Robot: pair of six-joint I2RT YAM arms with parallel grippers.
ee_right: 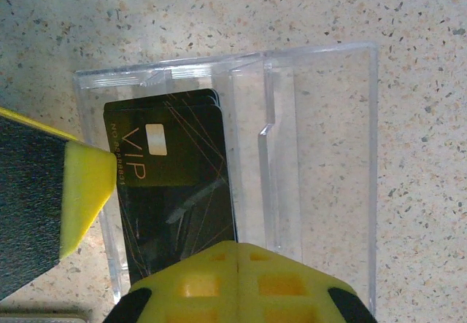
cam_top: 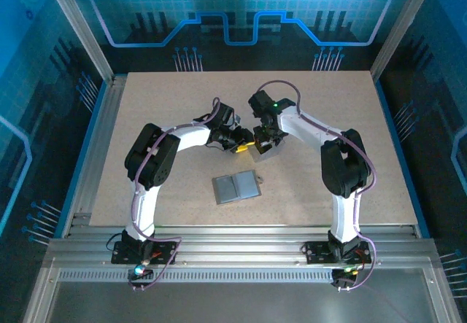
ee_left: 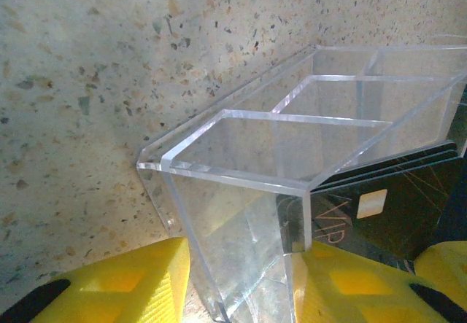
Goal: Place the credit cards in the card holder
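Right jaws pressed together at the near edge of the stacked black cards (ee_right: 175, 184), which are glossy with gold "VIP" print; can't tell if a card is pinched. The cards sit in one slot of a clear plastic box (ee_right: 321, 155), thin-walled and divided. Left jaws clamp that box's end. Grey card holder (cam_top: 236, 188) lies open flat, well apart from both jaws, toward the bases. Speckled beige surface (cam_top: 343, 119); blue circuit-pattern walls (cam_top: 233, 9).

The table (cam_top: 182, 97) has a pale beige top with small dark and brown flecks. A flat grey card holder (cam_top: 236, 188) lies near its front middle, two panels side by side. A clear plastic box (ee_right: 321, 119) with dividers rests farther back.
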